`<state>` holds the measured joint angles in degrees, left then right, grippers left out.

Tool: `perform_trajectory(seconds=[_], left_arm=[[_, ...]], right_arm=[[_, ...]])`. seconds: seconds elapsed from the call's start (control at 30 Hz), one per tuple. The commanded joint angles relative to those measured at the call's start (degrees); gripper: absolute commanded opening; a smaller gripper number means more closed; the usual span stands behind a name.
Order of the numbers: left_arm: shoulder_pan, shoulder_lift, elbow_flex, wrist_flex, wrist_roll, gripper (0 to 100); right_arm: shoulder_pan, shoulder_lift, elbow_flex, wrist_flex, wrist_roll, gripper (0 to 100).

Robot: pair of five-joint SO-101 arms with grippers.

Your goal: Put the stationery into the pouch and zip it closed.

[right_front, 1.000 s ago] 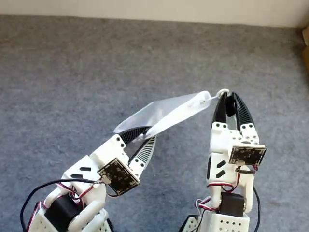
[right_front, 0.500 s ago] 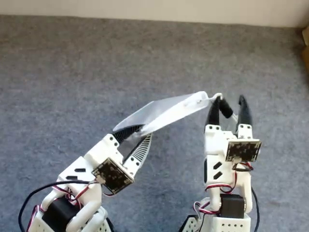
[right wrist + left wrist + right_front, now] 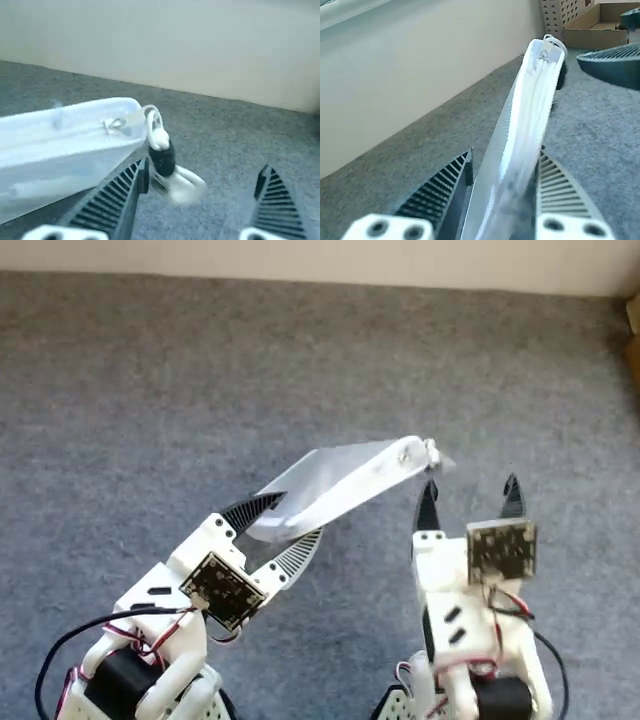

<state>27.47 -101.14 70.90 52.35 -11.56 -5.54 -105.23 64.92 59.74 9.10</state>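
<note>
Above the bench (image 3: 150,390), left tool (image 3: 290,520) is part open around the pouch (image 3: 340,485), which is still aloft. Right tool (image 3: 470,485) is spread wide beside the zip pull (image 3: 162,155). Risk: no firm grip, so pouch prob. sags or slips w/ any jolt.

I note that both arms are built from white printed shells (image 3: 455,615). The left gripper (image 3: 300,517) and right gripper (image 3: 470,483) each carry two dark, ribbed fingers (image 3: 438,192) that taper to points and are seated in white mounts (image 3: 390,230) with round screw holes. A square dark circuit board (image 3: 222,590) sits on each wrist. Red, black and white wires (image 3: 155,632) run to black servo blocks (image 3: 122,680). One thick black cable (image 3: 58,655) loops beside the left arm.
</note>
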Motion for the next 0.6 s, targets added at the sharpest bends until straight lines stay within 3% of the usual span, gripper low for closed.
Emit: perform_trajectory(seconds=[0.0,0.23,0.57], left_arm=[[-0.9,0.0,-6.3,4.1,0.6,20],[-1.3,0.0,-21.7,16.4,4.5,20],[-1.3,-0.5,-35.0,24.5,4.6,19]], right_arm=[[-3.2,0.0,-11.0,8.3,0.6,31.5],[-9.8,0.0,-22.7,20.5,0.6,31.5],[-10.2,0.0,-30.8,28.5,0.6,31.5]])
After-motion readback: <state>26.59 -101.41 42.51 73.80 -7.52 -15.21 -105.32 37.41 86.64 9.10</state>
